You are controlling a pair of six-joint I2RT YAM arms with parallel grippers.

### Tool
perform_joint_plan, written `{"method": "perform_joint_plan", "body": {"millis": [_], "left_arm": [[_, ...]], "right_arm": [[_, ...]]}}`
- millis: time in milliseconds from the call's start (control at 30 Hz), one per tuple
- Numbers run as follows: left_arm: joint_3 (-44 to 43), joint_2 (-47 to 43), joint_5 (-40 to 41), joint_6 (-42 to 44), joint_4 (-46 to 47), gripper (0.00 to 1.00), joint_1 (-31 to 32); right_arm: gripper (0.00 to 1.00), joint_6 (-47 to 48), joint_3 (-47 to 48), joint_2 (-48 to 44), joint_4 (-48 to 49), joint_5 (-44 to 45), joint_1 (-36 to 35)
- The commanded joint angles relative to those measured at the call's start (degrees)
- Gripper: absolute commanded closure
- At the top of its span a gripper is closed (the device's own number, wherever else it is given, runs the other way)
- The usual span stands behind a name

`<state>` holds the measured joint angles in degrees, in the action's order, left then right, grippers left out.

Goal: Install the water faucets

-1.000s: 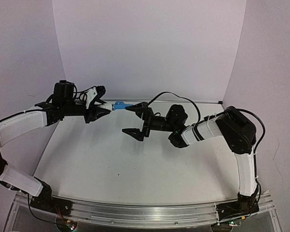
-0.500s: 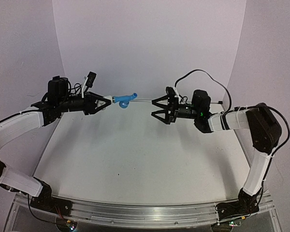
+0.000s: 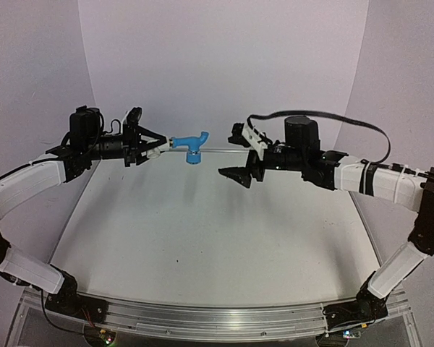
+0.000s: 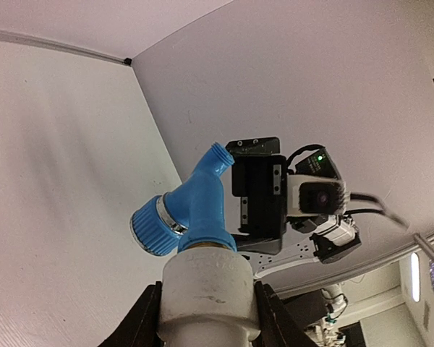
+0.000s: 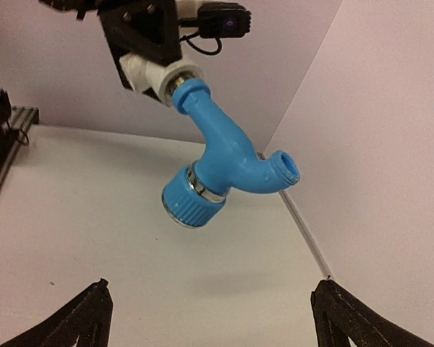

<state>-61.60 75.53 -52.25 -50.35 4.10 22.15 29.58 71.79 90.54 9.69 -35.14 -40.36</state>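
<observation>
My left gripper (image 3: 150, 144) is shut on the white fitting (image 3: 160, 144) and holds it in the air above the table's back left. The light-blue tap body (image 3: 192, 143) sticks out of the fitting toward the right, its ribbed knob down and its spout up. In the left wrist view the fitting (image 4: 206, 285) sits between my fingers with the tap (image 4: 195, 210) beyond it. My right gripper (image 3: 237, 155) is open and empty, a short way right of the tap and facing it. The right wrist view shows the tap (image 5: 220, 159) above and between my wide-open fingertips (image 5: 94, 296).
The white table (image 3: 202, 238) lies below both arms, with lilac walls (image 3: 224, 65) at the back and sides. A thin metal strip (image 3: 304, 151) runs along the back edge. An aluminium rail (image 3: 202, 318) crosses the near edge by the arm bases.
The right gripper drew back right from beside the tap and rolled, staying open. The left gripper turned the tap so its knob now points down.
</observation>
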Motion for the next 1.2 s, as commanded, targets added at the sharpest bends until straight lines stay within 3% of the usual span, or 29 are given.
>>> {"method": "perform_joint_plan", "body": {"millis": [0,267,500,900,1167], "left_arm": [[-3.4,1.4,-4.4,-13.1,3.8,1.00,-0.3],[-1.3,1.9,-4.6,-31.9,3.9,1.00,-0.5],[-2.1,1.6,-6.3,-37.6,3.8,1.00,-0.6],[-0.8,1.0,-9.0,-39.9,3.9,1.00,-0.5],[-0.2,1.4,-10.5,-40.0,3.8,1.00,-0.5]], "right_arm": [[0.02,28.1,-3.8,-1.4,6.1,8.6,-3.6],[0.02,49.6,-6.8,-1.5,20.5,10.2,-4.9],[0.02,64.0,-7.7,0.9,22.5,9.0,-5.2],[0.04,68.9,-4.8,7.7,28.9,2.4,-6.2],[0.10,65.3,-3.5,12.8,40.9,0.7,-6.9]]}}
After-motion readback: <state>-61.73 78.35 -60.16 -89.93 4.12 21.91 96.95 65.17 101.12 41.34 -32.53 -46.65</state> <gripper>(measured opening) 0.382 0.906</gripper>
